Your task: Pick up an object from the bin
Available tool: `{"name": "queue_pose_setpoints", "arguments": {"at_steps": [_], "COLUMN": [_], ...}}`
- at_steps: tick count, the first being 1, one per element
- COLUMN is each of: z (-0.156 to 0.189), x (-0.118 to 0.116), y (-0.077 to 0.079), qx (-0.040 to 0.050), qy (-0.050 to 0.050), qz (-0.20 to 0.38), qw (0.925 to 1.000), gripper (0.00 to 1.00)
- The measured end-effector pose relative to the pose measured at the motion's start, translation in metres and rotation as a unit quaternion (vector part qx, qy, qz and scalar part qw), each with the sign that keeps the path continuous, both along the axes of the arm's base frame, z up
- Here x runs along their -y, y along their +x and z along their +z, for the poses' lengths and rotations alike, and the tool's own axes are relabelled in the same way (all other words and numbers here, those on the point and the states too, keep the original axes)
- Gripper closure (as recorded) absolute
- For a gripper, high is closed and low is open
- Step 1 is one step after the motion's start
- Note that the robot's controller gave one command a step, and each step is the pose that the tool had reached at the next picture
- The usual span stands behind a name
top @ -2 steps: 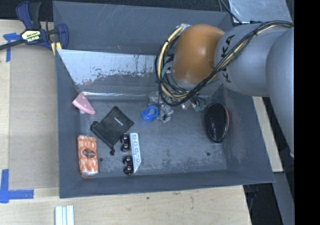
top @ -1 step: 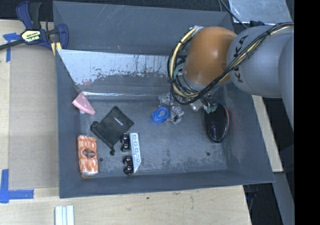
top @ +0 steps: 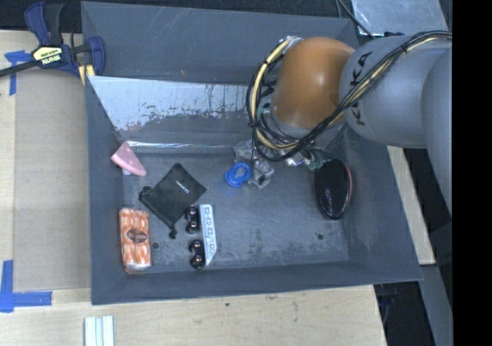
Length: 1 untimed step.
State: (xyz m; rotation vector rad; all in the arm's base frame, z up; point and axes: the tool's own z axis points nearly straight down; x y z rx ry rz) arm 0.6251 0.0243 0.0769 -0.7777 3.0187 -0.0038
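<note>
Orange domed wrist cover (top: 311, 83) topped the gripper (top: 260, 171), its jaws' state untellable, beside one blue ring (top: 237, 175); one glossy black oval (top: 334, 189), one pink wedge (top: 127, 160), one flat black square (top: 172, 192).

Reaching in from the right, wrist bent downward.

Stretched across from the right edge with the thick grey arm (top: 400, 98), lettered in black along its near flank and angled down toward the left. Capped at the wrist by a rounded orange cover (top: 311, 79), facing up toward the camera. Looped with black and yellow cables (top: 265, 87) running along the arm, round the cover's left side and back beneath it. Ended below the cover in the gripper (top: 257, 164), small and metallic, pointing down, set low and partly hidden under the cable bundle.
</note>
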Motion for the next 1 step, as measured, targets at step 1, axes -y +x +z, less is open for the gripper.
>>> {"name": "queue_pose_setpoints", "arguments": {"at_steps": [1], "z": [-0.0069], "x": [-0.0086], "y": [-0.0006], "qx": [-0.0016], "qy": [-0.002], "qz": [0.024], "qw": [0.9997], "gripper": [1.0]}}
